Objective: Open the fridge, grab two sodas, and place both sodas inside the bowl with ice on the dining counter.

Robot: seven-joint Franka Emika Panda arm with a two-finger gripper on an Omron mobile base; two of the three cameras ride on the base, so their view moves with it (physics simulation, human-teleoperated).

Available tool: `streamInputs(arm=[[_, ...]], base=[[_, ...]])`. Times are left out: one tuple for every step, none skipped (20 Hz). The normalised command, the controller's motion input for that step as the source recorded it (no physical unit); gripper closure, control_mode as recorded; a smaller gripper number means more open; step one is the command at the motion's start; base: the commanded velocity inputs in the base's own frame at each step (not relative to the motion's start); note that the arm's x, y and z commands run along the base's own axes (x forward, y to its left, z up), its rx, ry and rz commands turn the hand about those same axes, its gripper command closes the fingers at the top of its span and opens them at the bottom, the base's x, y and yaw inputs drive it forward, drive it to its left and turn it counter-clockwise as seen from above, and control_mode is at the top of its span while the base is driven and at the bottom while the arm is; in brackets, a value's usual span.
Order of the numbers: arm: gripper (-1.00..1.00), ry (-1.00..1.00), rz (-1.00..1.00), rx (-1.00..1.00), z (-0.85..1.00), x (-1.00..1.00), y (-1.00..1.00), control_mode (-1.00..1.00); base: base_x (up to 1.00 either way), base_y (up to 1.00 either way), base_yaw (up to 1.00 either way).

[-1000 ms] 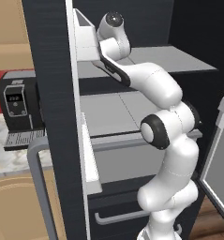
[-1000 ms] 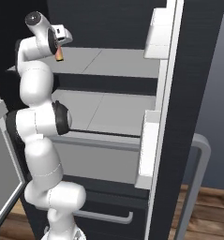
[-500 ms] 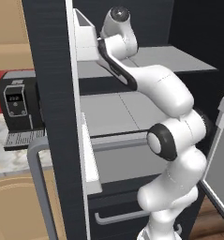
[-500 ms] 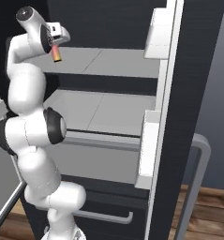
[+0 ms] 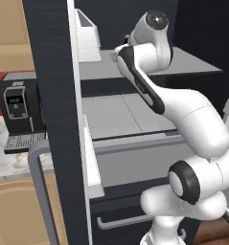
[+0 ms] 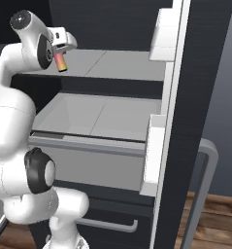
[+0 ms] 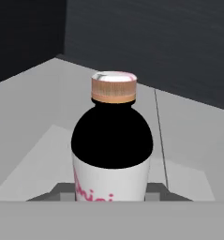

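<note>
Right base view: tool (image 6: 62,57) clamps soda bottle (image 6: 61,62).

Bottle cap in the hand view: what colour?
Tan-orange sides with a white top, on the bottle with black shoulders and a white label. Hand view shows it best.

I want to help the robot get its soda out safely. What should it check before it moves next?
1. Fridge doors open: ok.
2. Jaws shut on the soda bottle: ok.
3. Bottle lifted off the upper shelf: ok; in the right base view it hangs above the shelf.
4. Way back out between the doors free: ok.
5. Second soda located: cannot tell.
6. Bowl with ice ready on the counter: cannot tell.
</note>
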Motion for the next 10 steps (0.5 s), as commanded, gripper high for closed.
streamInputs(arm=[[1.0, -0.08, 0.0, 0.05, 0.0, -1.0, -0.68, -1.0], [1.0, -0.08, 0.0, 0.05, 0.0, -1.0, -0.66, -1.0], [1.0, -0.08, 0.0, 0.05, 0.0, -1.0, -0.64, -1.0], [1.0, -0.07, 0.0, 0.06, 0.0, -1.0, -0.63, -1.0], [1.0, -0.06, 0.0, 0.05, 0.0, -1.0, -0.56, -1.0], [1.0, -0.05, 0.0, 0.05, 0.0, -1.0, -0.55, -1.0], [1.0, -0.03, 0.0, 0.04, 0.0, -1.0, -0.5, -1.0], [1.0, -0.03, 0.0, 0.04, 0.0, -1.0, -0.48, -1.0], [1.0, 0.0, 0.0, 0.04, 0.0, -1.0, -0.42, -1.0], [1.0, 0.0, 0.0, 0.03, 0.0, -1.0, -0.35, -1.0]], base=[[0.0, 0.0, 0.0], [0.0, 0.0, 0.0], [0.0, 0.0, 0.0], [0.0, 0.0, 0.0], [0.0, 0.0, 0.0], [0.0, 0.0, 0.0], [0.0, 0.0, 0.0], [0.0, 0.0, 0.0], [0.0, 0.0, 0.0], [0.0, 0.0, 0.0]])
